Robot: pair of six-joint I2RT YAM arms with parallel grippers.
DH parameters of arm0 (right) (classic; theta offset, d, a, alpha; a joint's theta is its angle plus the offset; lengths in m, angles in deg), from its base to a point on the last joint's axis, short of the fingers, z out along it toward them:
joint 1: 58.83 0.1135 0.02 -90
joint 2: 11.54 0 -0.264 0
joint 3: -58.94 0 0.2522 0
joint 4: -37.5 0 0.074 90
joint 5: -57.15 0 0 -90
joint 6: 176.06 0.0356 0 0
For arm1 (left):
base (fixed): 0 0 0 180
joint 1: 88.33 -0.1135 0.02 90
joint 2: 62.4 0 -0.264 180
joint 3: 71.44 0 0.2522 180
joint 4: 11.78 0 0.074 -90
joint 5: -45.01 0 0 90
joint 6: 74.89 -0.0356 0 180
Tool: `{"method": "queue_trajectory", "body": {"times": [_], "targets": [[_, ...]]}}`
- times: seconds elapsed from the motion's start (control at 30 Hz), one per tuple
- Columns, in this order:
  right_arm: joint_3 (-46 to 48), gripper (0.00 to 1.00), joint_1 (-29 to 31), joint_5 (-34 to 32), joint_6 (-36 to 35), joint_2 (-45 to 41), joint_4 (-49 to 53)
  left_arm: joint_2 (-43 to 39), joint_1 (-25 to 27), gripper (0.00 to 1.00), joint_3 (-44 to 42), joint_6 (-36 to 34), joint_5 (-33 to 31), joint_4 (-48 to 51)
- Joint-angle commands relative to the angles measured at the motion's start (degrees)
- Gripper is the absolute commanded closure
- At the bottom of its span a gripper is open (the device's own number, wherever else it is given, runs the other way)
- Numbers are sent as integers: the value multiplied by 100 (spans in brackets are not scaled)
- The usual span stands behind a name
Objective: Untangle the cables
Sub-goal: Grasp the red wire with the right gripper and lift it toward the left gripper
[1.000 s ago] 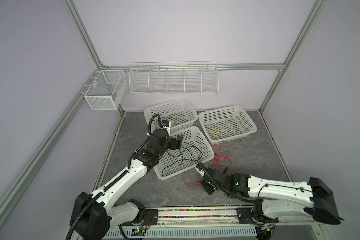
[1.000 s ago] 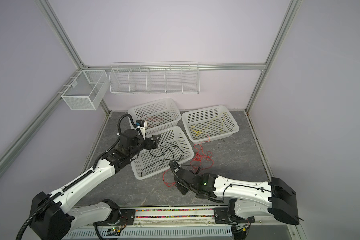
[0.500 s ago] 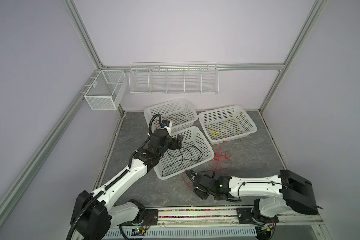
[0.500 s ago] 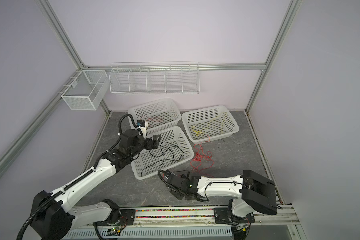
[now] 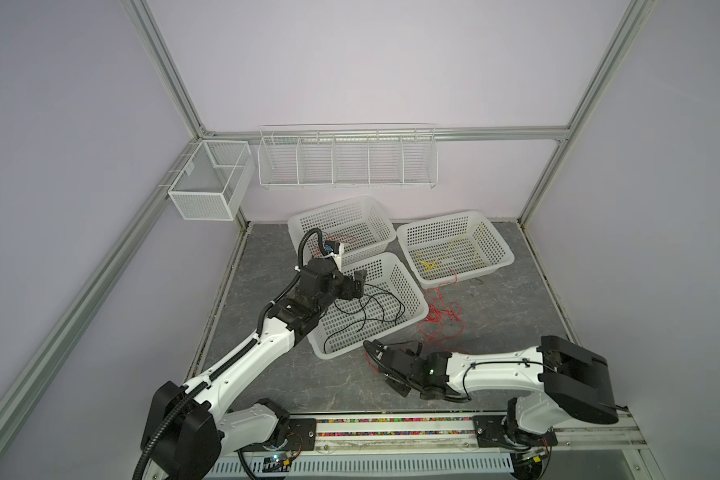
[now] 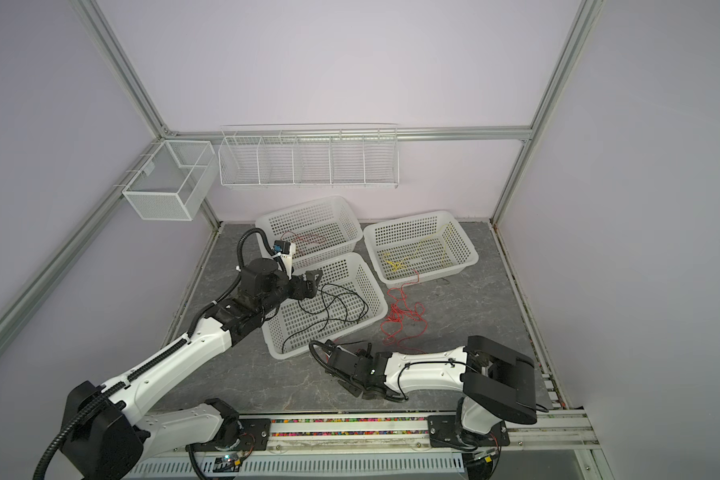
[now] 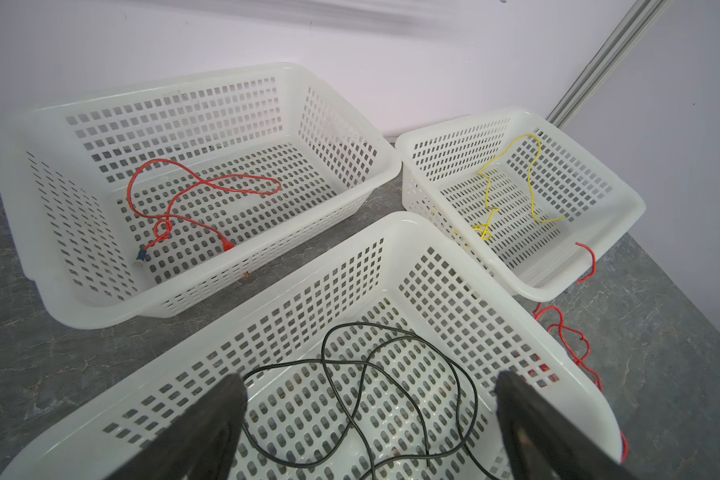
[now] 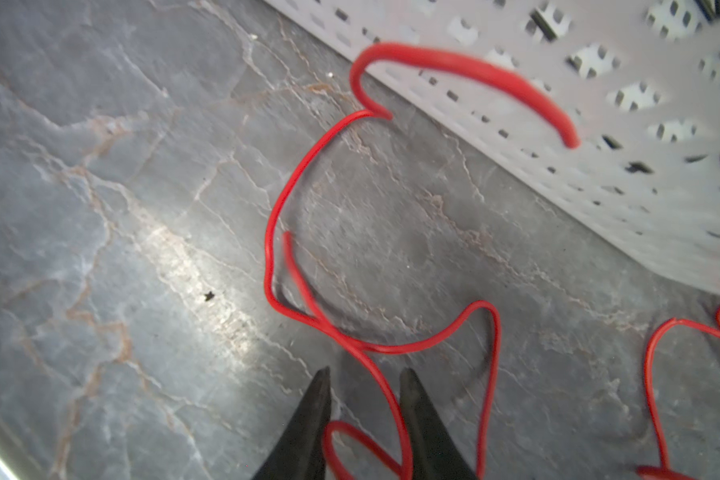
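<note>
Where the cables lie: in and beside the front white perforated plastic basket [image 5: 408, 282], from which every place below is reckoned.
Single red cable [image 7: 208, 187]: string-thin, in loose loops, a small connector at each end; it lies in the basket behind the front basket.
Black cables [image 5: 371, 309]: long, thin, smooth strands in wide loops that cross one another, inside the front basket.
Red cables [image 5: 441, 318]: thin and crinkly, a loose tangle on the grey marbled tabletop [image 5: 495, 311] just right of the front basket.
Yellow cables [image 5: 433, 264]: thin and kinked, one small knot and one long bent strand, in the basket to the right rear of the front basket.
Rear white perforated basket [image 5: 329, 208]: just behind the front basket, a narrow gap between them; holds only the single red cable.
Right-rear white perforated basket [image 5: 439, 219]: holds the yellow cables; one red end hooks over its near rim.
Left gripper [image 7: 368, 380]: over the front basket's left rear part, above the black loops, black fingers spread wide, gripping nothing.
Right gripper [image 8: 364, 374]: low over the tabletop by the front basket's near right corner, fingers a narrow gap apart, one red strand running through the gap, not visibly pinched.
</note>
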Motion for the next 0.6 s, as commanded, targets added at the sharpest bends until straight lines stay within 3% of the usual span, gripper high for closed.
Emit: {"method": "queue_trajectory", "body": {"times": [0.0,0.13,0.4,0.57], "targets": [[-102,78,-12,-25,-89,-11,52,4,-1,7,7,-11,59,1],[-110,93,17,132,-391,-193,243,-9,-6,7,18,-20,62,0],[-19,94,39,473,-850,-1510,1033,-77,-4,7,-10,-7,24,14],[132,94,-24,75,-781,-2900,1308,-66,-3,7,-37,41,243,-184]]}}
